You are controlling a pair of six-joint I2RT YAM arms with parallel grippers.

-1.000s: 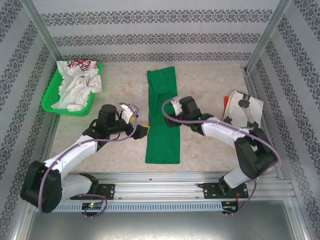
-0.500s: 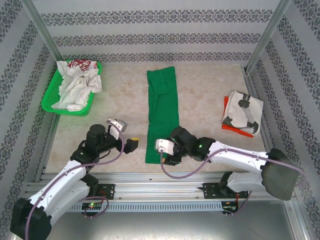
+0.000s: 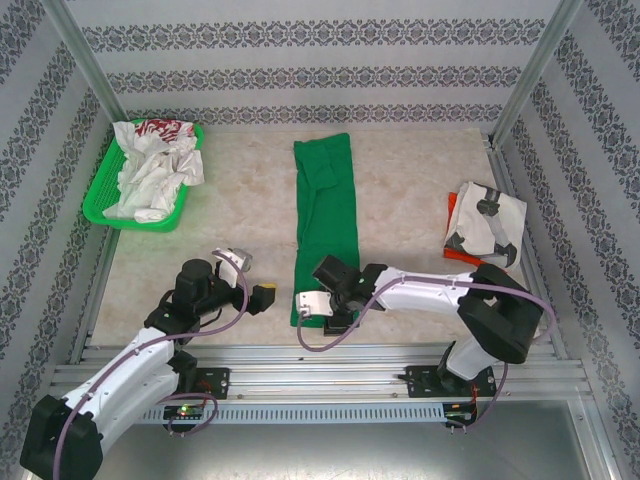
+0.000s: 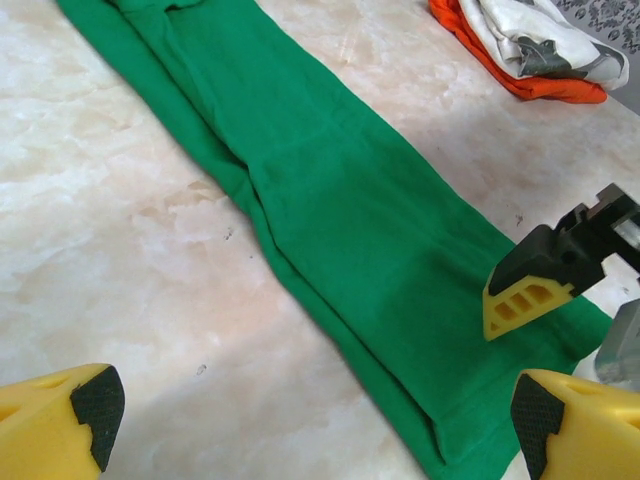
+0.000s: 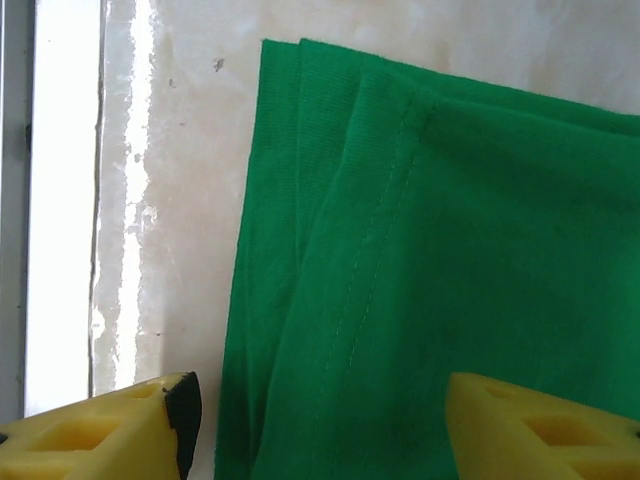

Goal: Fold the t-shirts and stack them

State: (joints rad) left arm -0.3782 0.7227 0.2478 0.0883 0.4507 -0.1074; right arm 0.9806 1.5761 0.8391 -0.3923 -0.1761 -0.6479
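**Right wrist view: jaws spread over the green shirt's near hem**

The right gripper (image 5: 320,430) has its fingers apart, straddling the near hem of the green t-shirt (image 5: 450,250). Nothing is pinched. The left gripper (image 4: 315,425) is also spread wide and empty, over the bare table (image 4: 120,200) just left of that hem.

The green t-shirt lies mid-table as a long narrow strip with its sides folded in. It is not yet folded end to end.

A folded pile (image 3: 485,225), white printed cloth over orange, sits near the right edge. Crumpled white shirts (image 3: 150,170) lie in the green basket (image 3: 100,210) at far left.

Judgement: the task is partly done. The green shirt's crosswise fold, its stacking and the basket shirts are left.
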